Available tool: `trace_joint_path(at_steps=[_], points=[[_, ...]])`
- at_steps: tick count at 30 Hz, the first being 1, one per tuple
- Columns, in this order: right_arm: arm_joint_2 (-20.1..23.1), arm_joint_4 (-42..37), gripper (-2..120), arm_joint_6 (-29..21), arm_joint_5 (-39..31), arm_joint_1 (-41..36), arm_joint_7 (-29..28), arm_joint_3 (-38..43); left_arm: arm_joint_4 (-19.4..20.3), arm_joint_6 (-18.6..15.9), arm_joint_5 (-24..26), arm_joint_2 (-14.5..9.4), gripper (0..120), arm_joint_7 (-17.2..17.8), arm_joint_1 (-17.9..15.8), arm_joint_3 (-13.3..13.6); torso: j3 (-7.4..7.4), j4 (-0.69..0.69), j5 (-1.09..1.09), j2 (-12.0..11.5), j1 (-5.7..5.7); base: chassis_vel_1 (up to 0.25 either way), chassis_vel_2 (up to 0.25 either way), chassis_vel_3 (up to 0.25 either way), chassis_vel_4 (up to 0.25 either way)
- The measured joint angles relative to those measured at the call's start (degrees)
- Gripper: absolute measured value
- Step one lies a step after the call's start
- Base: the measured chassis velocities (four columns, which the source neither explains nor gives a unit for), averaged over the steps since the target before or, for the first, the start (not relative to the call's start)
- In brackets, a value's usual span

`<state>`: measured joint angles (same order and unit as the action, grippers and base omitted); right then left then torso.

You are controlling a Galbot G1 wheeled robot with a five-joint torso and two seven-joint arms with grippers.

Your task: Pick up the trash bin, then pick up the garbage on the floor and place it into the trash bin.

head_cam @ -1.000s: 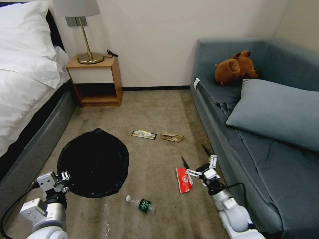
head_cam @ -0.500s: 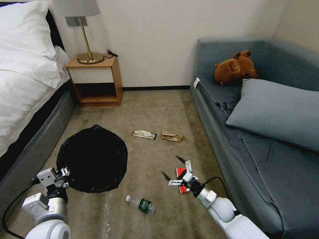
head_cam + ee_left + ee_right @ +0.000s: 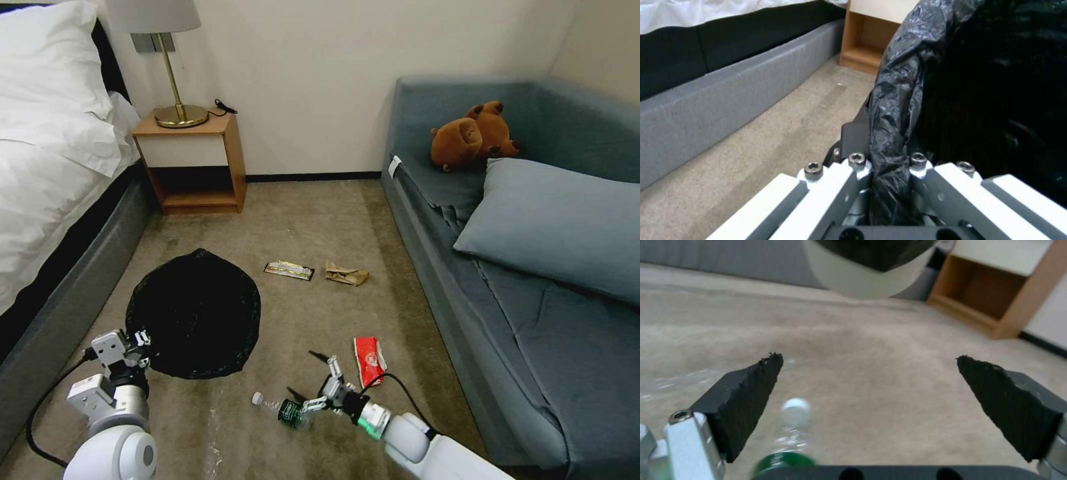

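At the bottom of the head view your right pincer (image 3: 312, 381) hangs low over the carpet, its two black fingers spread wide with nothing between them. Just beside its nearer fingertip lies the clear plastic bottle (image 3: 281, 408), flat on the floor in the lower centre of the frame. Its long axis runs across the picture with a slight slope: the white cap points toward the left edge, the green-labelled body toward the right. In the right wrist view the bottle (image 3: 789, 435) sits close to one finger rather than centred in the gap, cap end pointing away from the camera.

At lower left, your left pincer (image 3: 138, 348) is pressed together on the black bag at the near rim of the trash bin (image 3: 193, 313); the left wrist view shows the crinkled plastic pinched between its fingers (image 3: 853, 181). The bin's white underside appears clear of the carpet in the right wrist view, so the first step looks done.

No garbage is in a pincer yet. Right of the bottle lies the red-white wrapper (image 3: 369, 359), its long axis running away from you. Farther off, mid-frame, the flat dark wrapper (image 3: 289, 270) lies lengthwise across the picture, with the crumpled brown paper bag (image 3: 346, 274) just to its right.
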<state>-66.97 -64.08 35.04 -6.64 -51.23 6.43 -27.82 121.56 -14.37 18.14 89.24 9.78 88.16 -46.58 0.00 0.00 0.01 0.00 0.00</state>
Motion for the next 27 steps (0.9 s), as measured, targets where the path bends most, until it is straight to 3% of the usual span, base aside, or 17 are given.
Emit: trace_joint_path(at_steps=[8,19,27], points=[[0.54,0.59,100,-2.87,-8.07,3.27,0.34,-10.06,-1.37,0.88,-1.7,1.37,1,-0.28,0.15,0.41,0.0,0.01,-0.02,0.0,0.0,0.0,0.0,0.0,0.0],[4.03,3.01,100,-2.75,-11.65,10.74,3.05,-19.77,-1.25,1.89,-3.86,2.88,1,-0.47,1.22,0.69,0.0,-0.01,-0.02,0.0,0.0,0.0,0.0,0.0,0.0],[1.14,6.17,100,-1.86,-13.17,13.95,6.46,-23.46,-1.53,2.84,-5.01,2.99,1,-0.7,2.56,0.92,0.0,0.01,0.0,0.0,0.0,0.0,0.0,0.0,0.0]])
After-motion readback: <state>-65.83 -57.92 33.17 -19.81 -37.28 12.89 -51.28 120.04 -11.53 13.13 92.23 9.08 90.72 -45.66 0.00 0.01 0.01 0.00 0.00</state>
